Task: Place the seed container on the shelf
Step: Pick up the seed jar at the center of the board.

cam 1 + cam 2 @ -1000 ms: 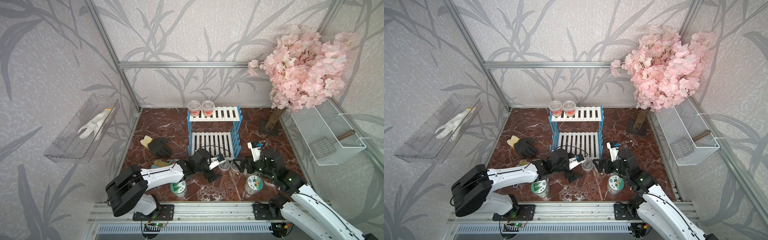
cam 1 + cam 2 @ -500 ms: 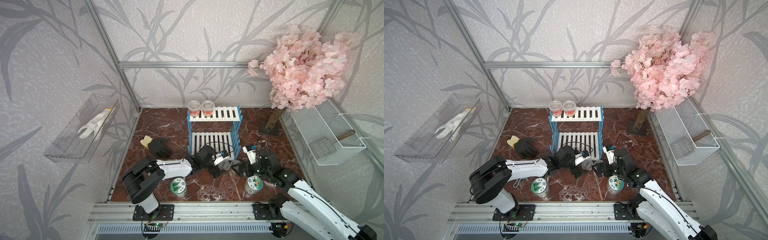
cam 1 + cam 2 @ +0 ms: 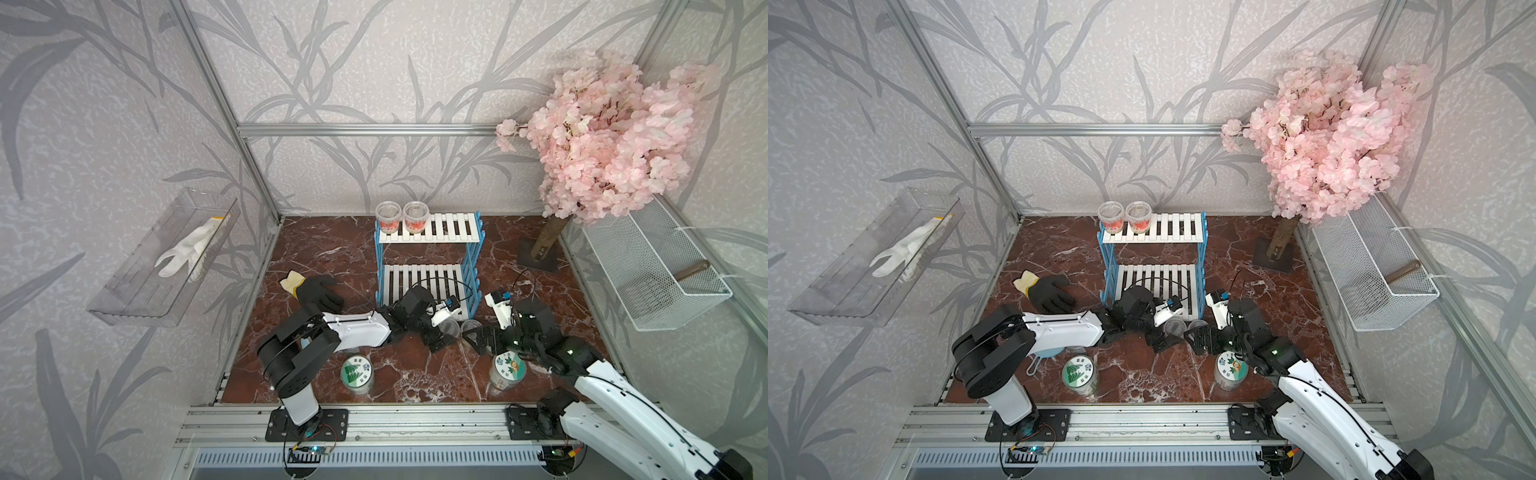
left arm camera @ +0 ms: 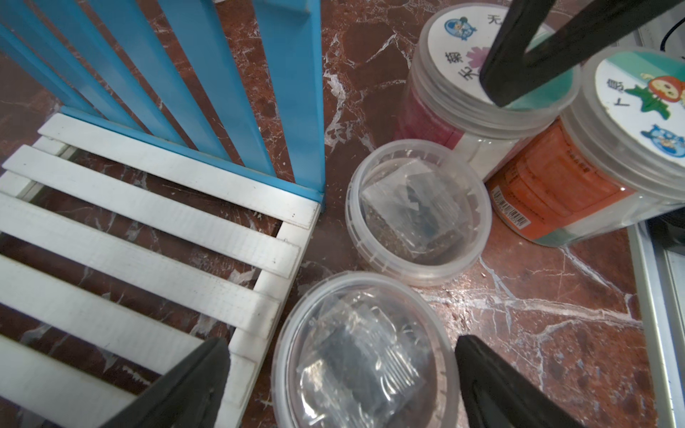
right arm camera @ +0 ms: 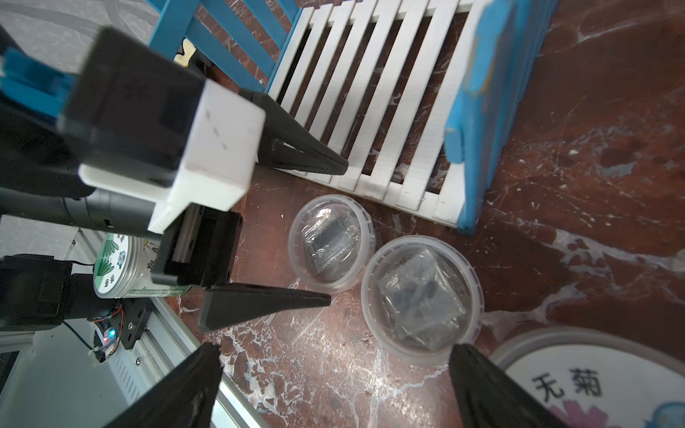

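**Both claws have closed in on the tubs by the shelf**

In the last second your left arm has stretched further across the red-brown marble surface [image 3: 332, 257]. Its left claw [image 4: 341, 342] now stands wide open around the seed container [image 4: 365, 355], a small clear round lidded plastic tub with a dark packet inside. One finger hangs over the lower white slats, the other over bare marble. I can't see either one touching the tub yet.

Your right claw [image 5: 335, 349] has edged in too and is just as wide. It hovers by the second tub [image 5: 420, 296], a matching clear one whose rim seems to touch the first.

Both tubs still sit on the surface, near its middle, tight against the front corner of the shelf [image 3: 428, 226], a small two-tier rack with white slats and blue picket sides. Two red-filled tubs [image 3: 402, 216] occupy one end of its upper tier; the rest is free.

The approach looks finished, so gripping comes next. The claws are crowded together, so closing on one tub may nudge its neighbour.
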Available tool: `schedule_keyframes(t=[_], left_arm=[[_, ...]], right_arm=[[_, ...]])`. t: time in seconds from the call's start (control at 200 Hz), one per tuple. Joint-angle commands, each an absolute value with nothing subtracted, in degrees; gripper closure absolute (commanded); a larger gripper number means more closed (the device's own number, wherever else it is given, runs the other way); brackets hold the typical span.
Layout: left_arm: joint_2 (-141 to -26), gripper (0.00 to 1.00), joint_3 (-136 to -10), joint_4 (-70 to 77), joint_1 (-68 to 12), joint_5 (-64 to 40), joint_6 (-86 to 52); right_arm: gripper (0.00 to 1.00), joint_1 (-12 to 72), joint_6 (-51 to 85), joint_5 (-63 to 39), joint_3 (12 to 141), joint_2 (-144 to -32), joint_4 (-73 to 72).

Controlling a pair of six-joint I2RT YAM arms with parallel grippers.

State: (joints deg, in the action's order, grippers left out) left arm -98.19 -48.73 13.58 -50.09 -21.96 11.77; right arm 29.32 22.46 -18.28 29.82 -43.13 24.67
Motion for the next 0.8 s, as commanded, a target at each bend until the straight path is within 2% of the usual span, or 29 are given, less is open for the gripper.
schedule_keyframes(t=[0.0,0.355,0.67,0.795], left_arm=[[-99.03,0.01,-50.27,12.43,-49.77,-22.78,11.49],[-100.71,0.02,-51.58,11.61,-49.77,-23.32,11.63],[-101.52,0.16,-52.88,8.58,-49.66,-24.15,11.84],[-100.93,0.17,-52.70,8.69,-49.66,-24.52,10.52]], right_arm=[[0.01,29.54,22.34,-17.45,29.40,-42.72,23.74],[0.01,29.57,21.80,-15.63,29.01,-41.85,24.14],[0.01,29.56,22.21,-14.59,28.35,-40.78,23.49],[0.01,29.54,22.46,-14.53,28.19,-41.13,23.22]])
